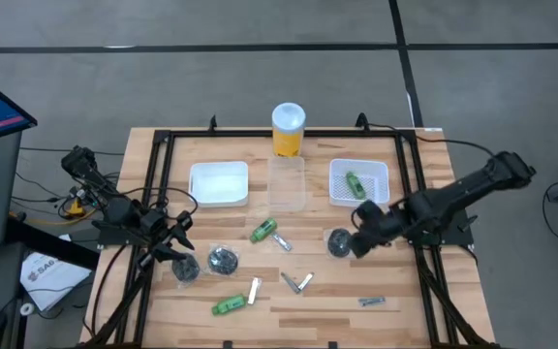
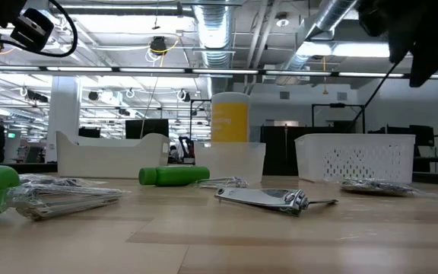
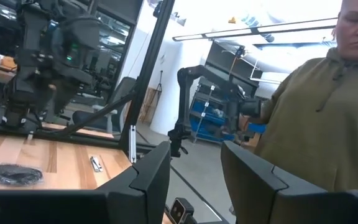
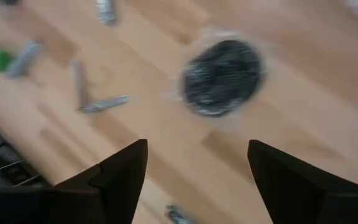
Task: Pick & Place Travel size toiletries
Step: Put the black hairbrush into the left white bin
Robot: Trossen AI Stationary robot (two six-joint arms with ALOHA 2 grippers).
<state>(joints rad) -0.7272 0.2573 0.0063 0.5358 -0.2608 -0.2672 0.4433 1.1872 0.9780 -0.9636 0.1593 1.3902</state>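
You had barely started the sorting at this moment. Only one small green bottle (image 1: pixel 354 181) lay inside the perforated white basket (image 1: pixel 380 173) at the far right of the desk (image 1: pixel 405 291); the plain white tray (image 1: pixel 219 184) and the clear tray (image 1: pixel 287 184) beside it looked as though they held nothing, though the clear one was hard to read.

Everything else was loose on the wood: a green bottle (image 1: pixel 263 231) near the middle, another green bottle (image 1: pixel 228 305) at the near edge, a dark round packet (image 1: pixel 223 259) and a second dark packet (image 1: pixel 186 270) on the left, a third packet (image 1: pixel 338 242) on the right, and several silvery nail clippers, one (image 1: pixel 372 301) lying well apart at the near right.

Your right claw (image 4: pixel 197 163) hung over the right-hand packet with its jaws spread wide and nothing between them, so I judged that packet was the next pick. Your left claw (image 3: pixel 194 163) hovered just beside the left packets, about half open and gripping nothing, pointing off the desk toward a person standing there.

By my count, most of the work remained
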